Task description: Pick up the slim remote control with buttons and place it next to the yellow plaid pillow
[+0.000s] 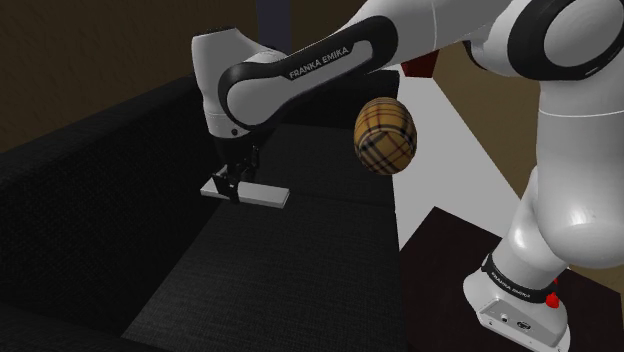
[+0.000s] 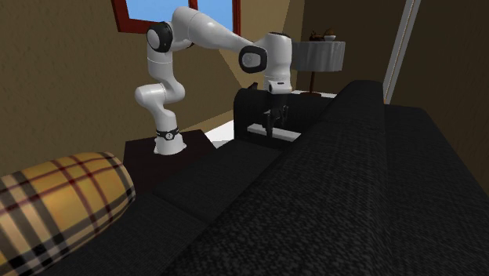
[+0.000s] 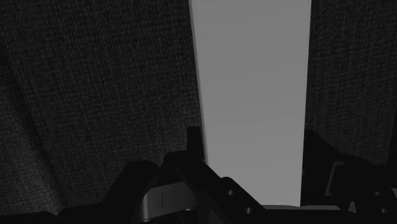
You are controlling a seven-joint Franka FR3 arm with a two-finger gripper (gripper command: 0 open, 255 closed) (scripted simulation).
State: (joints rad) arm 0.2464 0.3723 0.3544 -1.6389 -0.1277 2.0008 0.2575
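Note:
A slim, plain grey remote lies level between the fingers of my black gripper, which is shut on it near its middle. It hangs over the black sofa seat, seemingly a little above the fabric. In the wrist view the remote runs away from the gripper as a long grey slab, and no buttons show on it. The yellow plaid pillow sits at the seat's edge, to the shoulder view's right of the gripper. From the second exterior view the pillow is close by and the gripper holds the remote far off.
The sofa's backrest rises on the shoulder view's left and its far armrest stands behind the gripper. My stand rests on a dark box beside the sofa. A small cloth-draped table and a window are beyond.

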